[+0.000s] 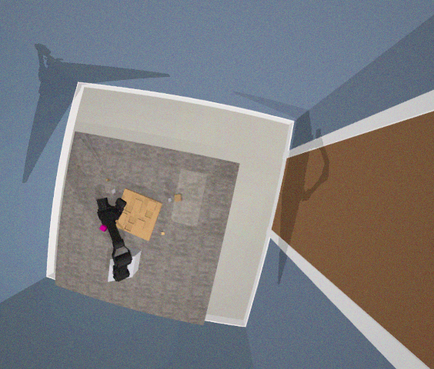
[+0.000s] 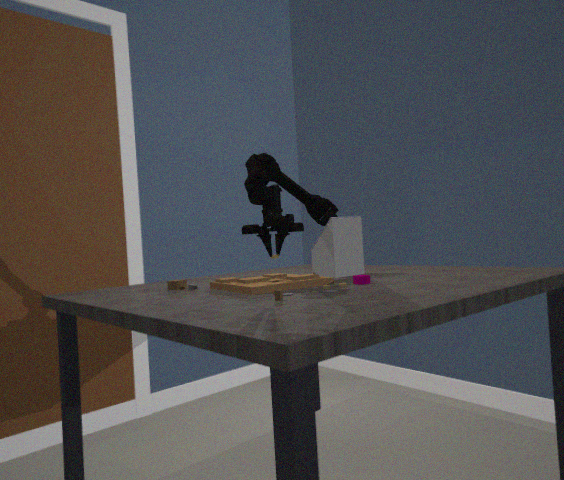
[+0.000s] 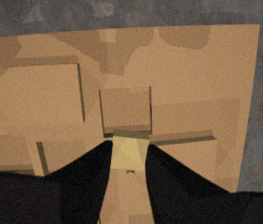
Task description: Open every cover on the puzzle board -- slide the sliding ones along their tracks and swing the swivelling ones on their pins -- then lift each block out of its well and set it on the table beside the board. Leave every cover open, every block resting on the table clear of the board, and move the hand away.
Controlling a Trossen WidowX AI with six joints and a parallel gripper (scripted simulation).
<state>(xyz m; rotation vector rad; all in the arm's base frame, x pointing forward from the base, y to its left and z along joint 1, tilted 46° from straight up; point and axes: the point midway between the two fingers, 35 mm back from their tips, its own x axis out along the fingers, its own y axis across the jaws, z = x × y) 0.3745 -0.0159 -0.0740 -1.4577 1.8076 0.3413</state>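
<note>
My gripper (image 2: 274, 254) (image 3: 129, 149) is shut on a pale yellow block (image 2: 275, 256) (image 3: 130, 158) and holds it above the puzzle board (image 1: 145, 234) (image 2: 251, 290) (image 3: 192, 65). In the wrist view a square recess (image 3: 126, 108) lies just beyond the held block. A flat wooden panel (image 3: 34, 95) is left of it and another panel (image 3: 187, 161) is at the lower right; how far the covers are open is hard to tell. On the table off the board are a tan block (image 1: 177, 197) (image 2: 177, 284), a small light block (image 1: 162, 233) and a small brown block (image 1: 108, 180) (image 2: 278, 295).
A magenta block (image 1: 103, 227) (image 2: 361, 279) lies on the table beside the arm. Small grey pieces (image 1: 113, 191) (image 1: 169, 199) lie on two sides of the board. A white block-shaped stand (image 1: 135, 265) (image 2: 348, 248) is at the arm's base.
</note>
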